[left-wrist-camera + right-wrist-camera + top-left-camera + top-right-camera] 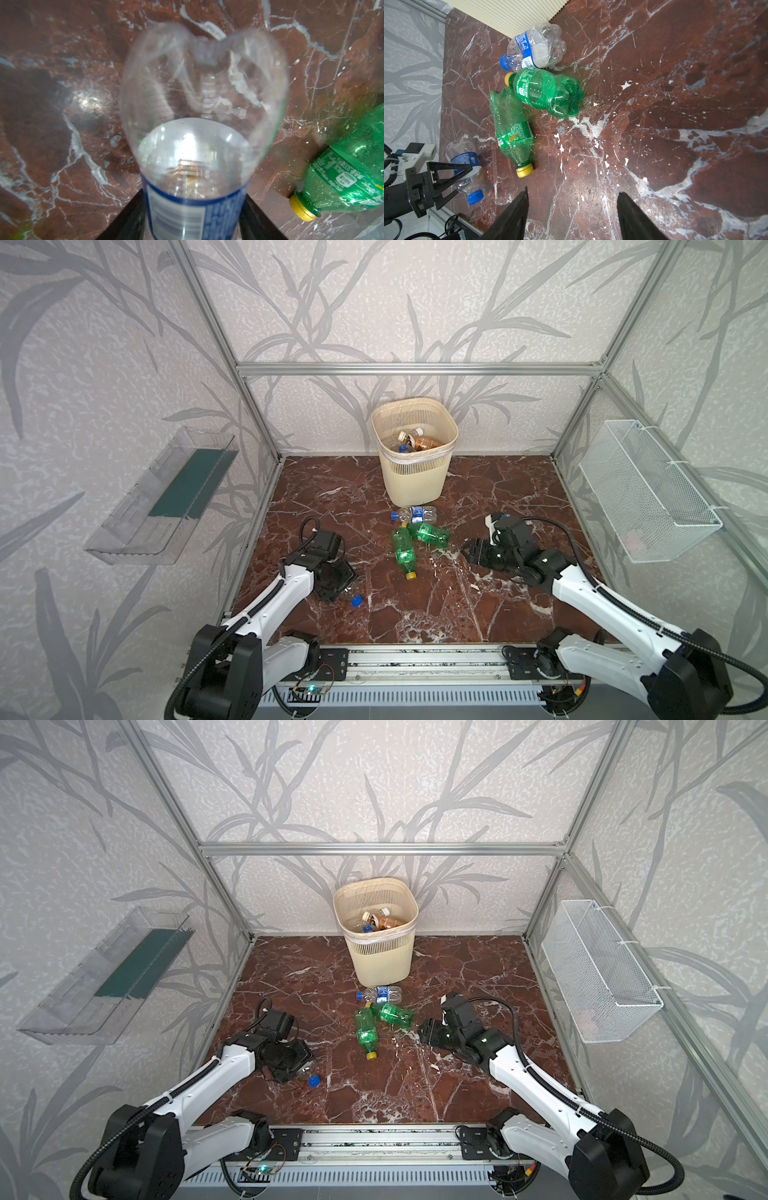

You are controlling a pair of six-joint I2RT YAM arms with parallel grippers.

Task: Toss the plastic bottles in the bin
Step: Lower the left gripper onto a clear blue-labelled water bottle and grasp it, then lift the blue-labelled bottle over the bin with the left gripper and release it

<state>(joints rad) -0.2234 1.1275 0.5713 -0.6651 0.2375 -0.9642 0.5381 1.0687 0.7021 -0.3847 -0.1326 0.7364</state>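
On the red-brown marble tabletop (436, 614), my left pincer (337, 585) clamps the clear blue-labelled plastic bottle (187, 212) lower left; the cream ribbed plastic bin (415, 481) stands upper centre; my right pincer (573, 191) gapes empty.

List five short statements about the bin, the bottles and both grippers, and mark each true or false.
1. The bin stands upright with bottles already inside. True.
2. The right gripper holds a green bottle. False: its jaws are open and empty, apart from every bottle.
3. The left gripper has its fingers on either side of a clear bottle lying on the table. True.
4. Every bottle left on the table is green. False: besides that one, a second clear bottle lies by the bin.
5. Both green bottles have yellow caps. True.
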